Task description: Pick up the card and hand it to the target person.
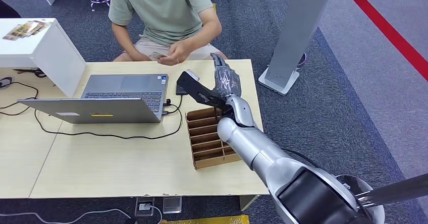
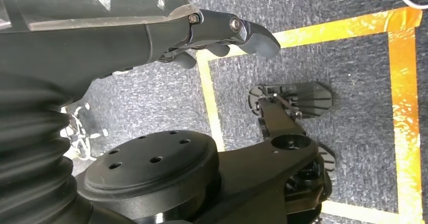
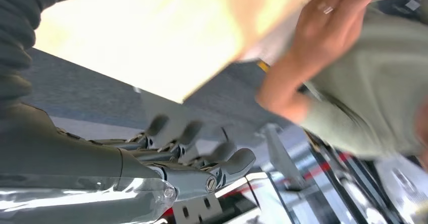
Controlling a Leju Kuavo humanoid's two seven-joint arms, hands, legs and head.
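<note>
The handover looked finished or nearly so: the card (image 1: 159, 55) sat in the person's hands (image 1: 174, 52), held near the lap just beyond the far edge of the worktop (image 1: 126, 158). The right robot hand (image 1: 225, 77) hung above that far edge, past the cardboard tray (image 1: 209, 138), fingers stretched out toward the person and holding nothing. In the right wrist view its fingers (image 3: 202, 148) lay straight and apart, with the person's forearm (image 3: 323, 47) beyond them. The card was well apart from the robot hand, off toward the laptop (image 1: 108, 100) side of it. The next move probably calls for drawing the right arm back over the tray without clipping it. The left robot hand (image 2: 222, 32) hung over the floor, fingers loosely curled, empty.
</note>
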